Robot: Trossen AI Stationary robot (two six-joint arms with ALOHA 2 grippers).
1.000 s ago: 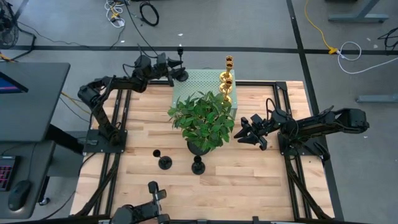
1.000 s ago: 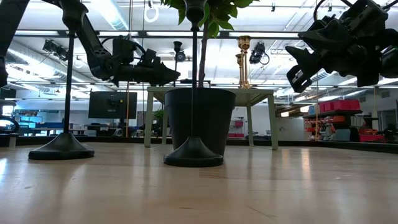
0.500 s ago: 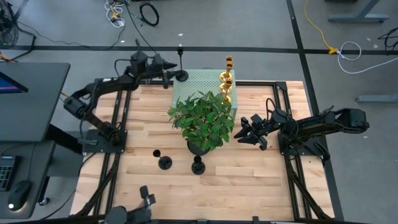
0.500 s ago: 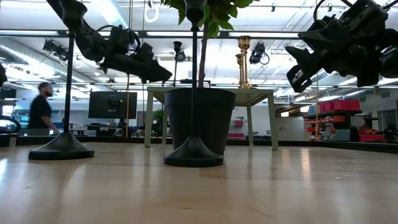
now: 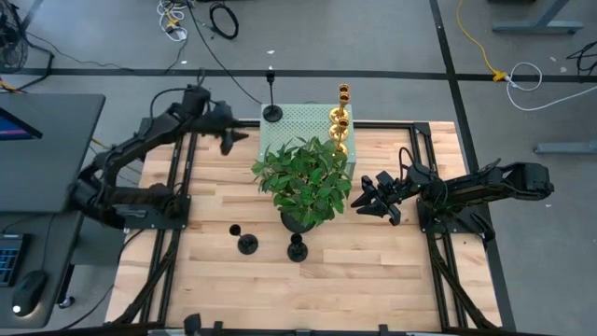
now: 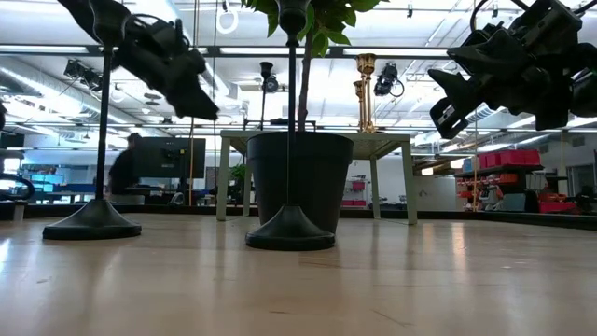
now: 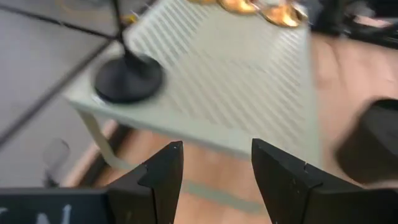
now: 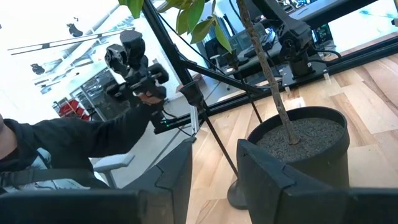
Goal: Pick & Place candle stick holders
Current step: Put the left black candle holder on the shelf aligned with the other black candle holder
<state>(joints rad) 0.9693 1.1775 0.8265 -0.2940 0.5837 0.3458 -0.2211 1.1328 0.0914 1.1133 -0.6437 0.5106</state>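
Observation:
A black candlestick (image 5: 271, 112) stands upright on its round base at the far left corner of a pale green perforated stand (image 5: 303, 121); it also shows in the left wrist view (image 7: 127, 78). Three gold candlesticks (image 5: 340, 117) stand on the stand's right side. Two more black candlesticks (image 5: 247, 245) (image 5: 298, 247) stand on the wood table in front of the plant. My left gripper (image 5: 238, 137) is open and empty, left of the stand, its fingers (image 7: 165, 171) apart. My right gripper (image 5: 359, 198) is open and empty, right of the plant.
A leafy plant (image 5: 303, 177) in a black pot (image 8: 305, 143) stands mid-table between the stand and the two black candlesticks. Black frame rails run along the table's left and right sides. A person shows in the room behind (image 6: 126, 168).
My left gripper has drawn back from the black candlestick on the stand, going toward the table's left and near edges. The candlestick stays upright on the stand's far left corner. A person has walked across the room behind.

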